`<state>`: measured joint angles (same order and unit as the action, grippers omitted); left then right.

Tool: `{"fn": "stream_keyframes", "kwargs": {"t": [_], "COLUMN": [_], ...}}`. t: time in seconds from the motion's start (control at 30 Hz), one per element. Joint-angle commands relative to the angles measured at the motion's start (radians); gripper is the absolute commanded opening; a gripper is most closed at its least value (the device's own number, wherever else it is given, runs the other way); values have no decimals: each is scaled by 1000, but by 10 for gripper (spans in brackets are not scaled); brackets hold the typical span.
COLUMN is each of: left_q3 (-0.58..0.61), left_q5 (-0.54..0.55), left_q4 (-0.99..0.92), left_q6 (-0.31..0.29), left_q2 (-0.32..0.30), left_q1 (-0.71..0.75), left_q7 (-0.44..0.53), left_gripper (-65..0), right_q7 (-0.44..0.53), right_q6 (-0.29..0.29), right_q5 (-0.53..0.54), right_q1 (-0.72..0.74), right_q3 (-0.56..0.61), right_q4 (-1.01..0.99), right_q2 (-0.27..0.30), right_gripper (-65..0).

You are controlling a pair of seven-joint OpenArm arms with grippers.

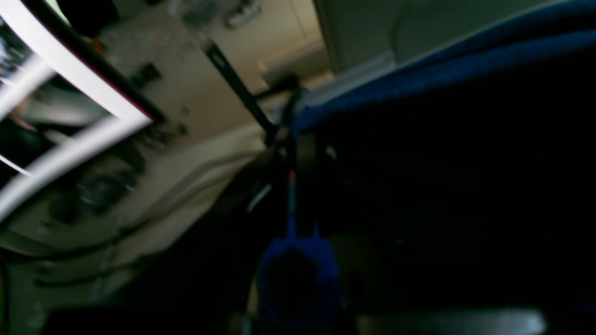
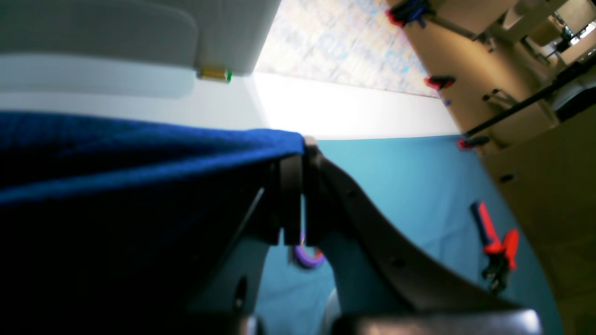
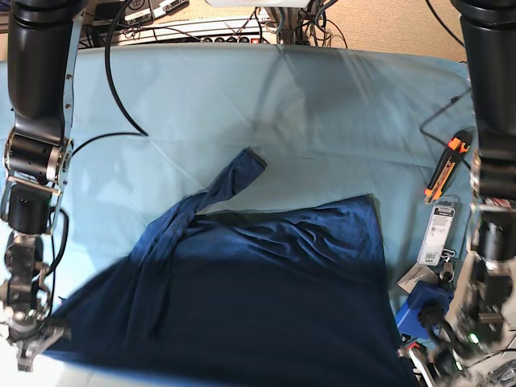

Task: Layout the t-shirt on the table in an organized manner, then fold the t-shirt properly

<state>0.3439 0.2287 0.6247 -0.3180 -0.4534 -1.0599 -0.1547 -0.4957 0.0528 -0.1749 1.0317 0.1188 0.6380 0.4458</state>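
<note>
The dark navy t-shirt (image 3: 266,274) lies wrinkled across the near half of the table (image 3: 322,105), with one long sleeve (image 3: 234,177) reaching toward the middle. My right gripper (image 2: 302,149) is shut on a corner of the t-shirt's (image 2: 139,149) edge and holds it taut above the teal cloth (image 2: 409,186). In the base view that gripper (image 3: 44,332) sits at the near left corner. My left gripper (image 1: 291,132) is shut on the opposite near corner of the t-shirt (image 1: 442,74). This view is dark and blurred. In the base view it (image 3: 411,355) is at the near right.
An orange and black tool (image 3: 442,173) and a labelled packet (image 3: 439,234) lie by the right edge. A red clamp (image 2: 496,242) grips the table side. Black cables (image 3: 121,81) trail over the far left of the cloth.
</note>
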Motion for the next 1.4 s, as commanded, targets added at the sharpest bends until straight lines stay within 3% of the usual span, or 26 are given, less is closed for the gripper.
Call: {"fn": "stream_keyframes", "kwargs": {"t": [0.0, 0.43, 0.5, 0.53, 0.57, 0.6, 0.63, 0.67, 0.7, 0.73, 0.83, 0.97, 1.1, 1.2, 1.27, 1.37], "left_q3": [-6, -6, -6, -6, -6, -6, -6, -6, -6, -6, -6, -6, -6, -6, -6, -6], "left_q5": [5, -47, -67, -100, -128, -140, -142, -143, -142, -138, -113, -101, -14, 39, 50, 50], "left_q4": [11, 11, 11, 11, 11, 11, 11, 11, 11, 11, 11, 11, 12, 18, 21, 39], "left_q6": [19, 34, 33, 30, 30, 30, 32, 41, 66, 93, 96, 66, -18, -100, -192, -380], "left_q2": [-6, 32, 41, 49, 57, 67, 78, 89, 102, 110, 113, 85, 21, -37, -73, -120], "left_q1": [-29, 121, 127, 127, 126, 121, 117, 114, 113, 113, 121, 132, 132, 132, 132, 138], "left_q7": [35, 63, 98, 119, 128, 129, 129, 129, 127, 122, 110, 72, 58, 58, 57, 58], "left_gripper": [-650, -650, -650, -650, -580, -463, -353, -273, -232, -221, -223, -223, -223, -231, -232, -261], "right_q7": [34, 5, 4, 4, 5, 6, 11, 18, 21, 22, -14, -54, -62, -103, -152, -180], "right_q6": [-19, -14, 42, 69, 81, 88, 86, 75, 47, 8, -109, -116, -114, -50, 80, 303], "right_q5": [-10, -23, -28, -28, -29, -29, -29, -37, -49, -64, -100, -140, -130, -112, -35, 95], "right_q1": [45, -51, -51, -51, -50, -50, -50, -50, -50, -51, -51, -57, -56, -57, -59, -85], "right_q3": [-4, -4, -4, -4, -4, -4, -4, -4, -4, -4, -3, -3, -3, -3, -3, -3], "right_q4": [3, -11, -12, -12, -12, -12, -12, -12, -12, -12, -12, -11, -11, -11, -11, -11], "right_q2": [14, 14, 15, 14, 14, 14, 14, 14, 14, 14, 18, 51, 109, 140, 161, 185], "right_gripper": [-650, -650, -650, -585, -493, -405, -357, -348, -348, -348, -348, -349, -349, -349, -349, -349]}}
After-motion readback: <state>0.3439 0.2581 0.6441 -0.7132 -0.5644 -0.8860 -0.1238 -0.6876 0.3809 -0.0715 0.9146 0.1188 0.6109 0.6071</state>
